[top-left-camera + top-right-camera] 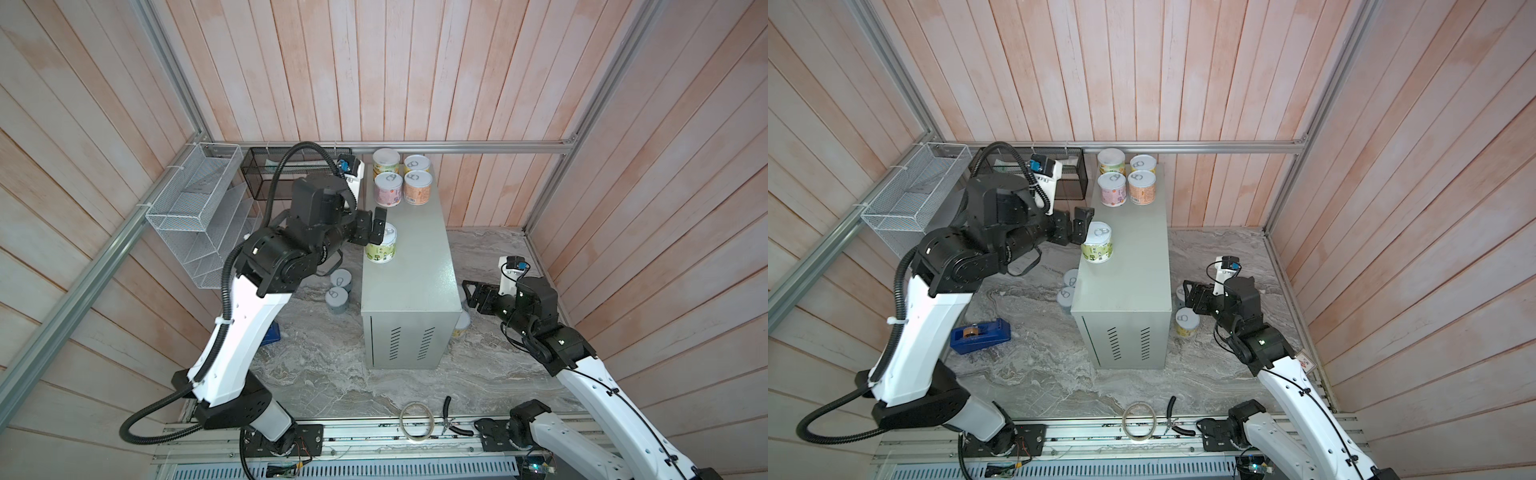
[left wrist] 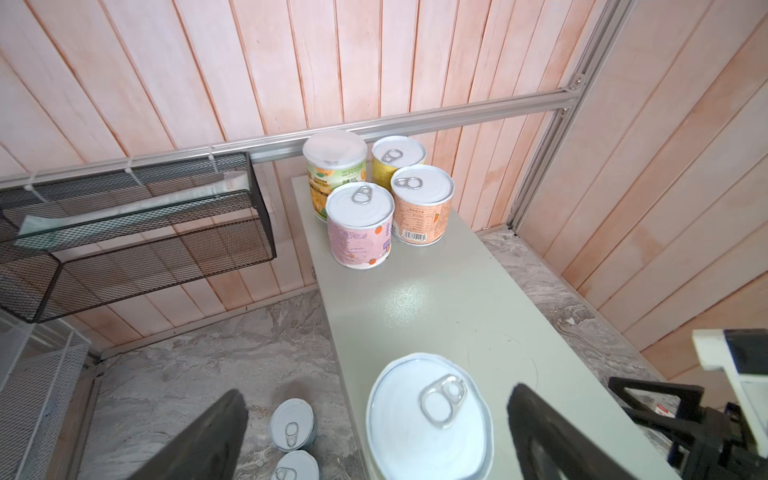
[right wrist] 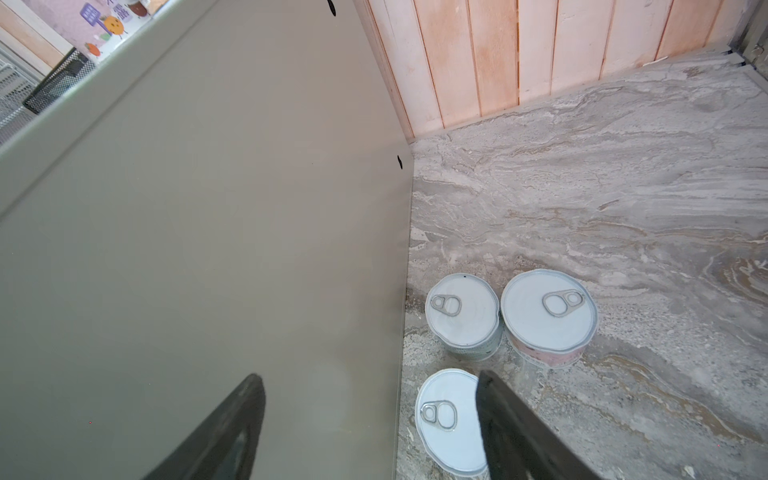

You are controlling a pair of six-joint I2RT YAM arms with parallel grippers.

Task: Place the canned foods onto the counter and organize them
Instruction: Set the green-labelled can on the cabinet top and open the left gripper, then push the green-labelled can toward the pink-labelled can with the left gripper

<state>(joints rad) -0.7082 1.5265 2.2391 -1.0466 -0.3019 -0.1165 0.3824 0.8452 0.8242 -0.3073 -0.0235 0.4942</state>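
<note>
**Five cans up, five on the marble**

On the counter (image 1: 409, 270), far end: four of the canned foods (image 1: 388, 189), upright, packed in a square. At its left edge, midway along: a yellow-green can (image 2: 430, 415), upright, just beyond and below the fingers of the left gripper (image 2: 376, 390), spread wide, gripping nothing. Down on the marble (image 1: 316, 374): two cans (image 1: 337, 300) left of the counter, three cans (image 3: 548, 316) right. Near those three: right gripper (image 3: 370, 376), fingers partly apart, empty.
</note>
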